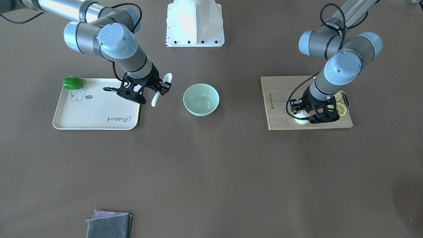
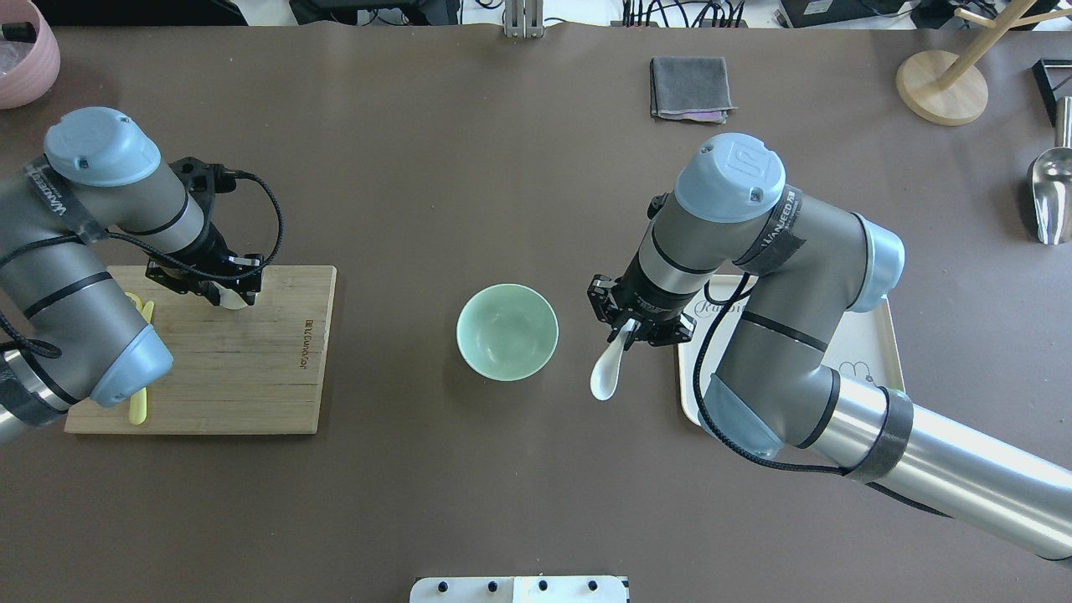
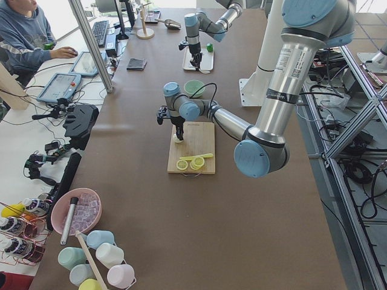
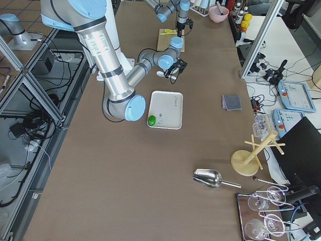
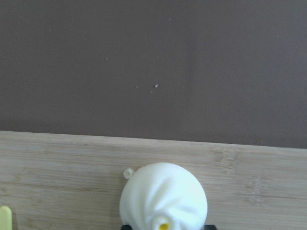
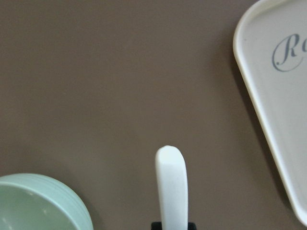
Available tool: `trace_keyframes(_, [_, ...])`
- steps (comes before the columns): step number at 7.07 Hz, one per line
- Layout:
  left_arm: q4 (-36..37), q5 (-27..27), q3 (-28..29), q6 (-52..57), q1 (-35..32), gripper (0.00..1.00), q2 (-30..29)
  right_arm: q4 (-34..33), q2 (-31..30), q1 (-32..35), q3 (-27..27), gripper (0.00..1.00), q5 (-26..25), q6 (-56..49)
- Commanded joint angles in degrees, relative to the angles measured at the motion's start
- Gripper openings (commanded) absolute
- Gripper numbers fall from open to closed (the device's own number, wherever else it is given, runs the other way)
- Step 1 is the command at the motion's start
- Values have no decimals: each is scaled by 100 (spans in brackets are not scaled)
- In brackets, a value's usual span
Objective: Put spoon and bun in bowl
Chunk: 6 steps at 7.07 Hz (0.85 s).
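Hanging over bare worktop between the bowl (image 2: 496, 343) and the tray (image 1: 96, 112), the right gripper (image 2: 630, 331) has its fingers pinched together on the spoon (image 2: 605, 378). It clamps the handle partway along. The scoop points back toward the robot's edge and the handle tip toward the operators' edge. The spoon is clear of the bowl, just beside its rim on the side of the robot's right end.

The bowl sits upright near the middle of the worktop, with nothing inside it.

Toward the robot's left end lies a wooden cutting board (image 2: 243, 368), and the left gripper (image 1: 305, 117) is down over it, at its edge facing the operators. The bun (image 5: 163, 196) sits there on the board, pleated top up, with the black fingers close against both its sides. Whether they actually squeeze it, I cannot tell.

Lemon slices (image 1: 340, 109) and a long yellow utensil (image 2: 141, 402) share the board, nearer the worktop's left end. A green fruit (image 1: 72, 82) rests at the tray's corner nearest the robot and the right end. A folded grey cloth (image 2: 690, 86) lies near the operators' edge.
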Motion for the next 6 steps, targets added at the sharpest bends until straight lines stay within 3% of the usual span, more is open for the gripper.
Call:
trace_keyframes(1, [10,0,-36,-25,-4,0,5,-24,215,-137,5,0,-276,645])
trace_keyframes(6, [10,0,-37,-25,-4,0,23,-208,664,-603,-38,0,-1181,1623])
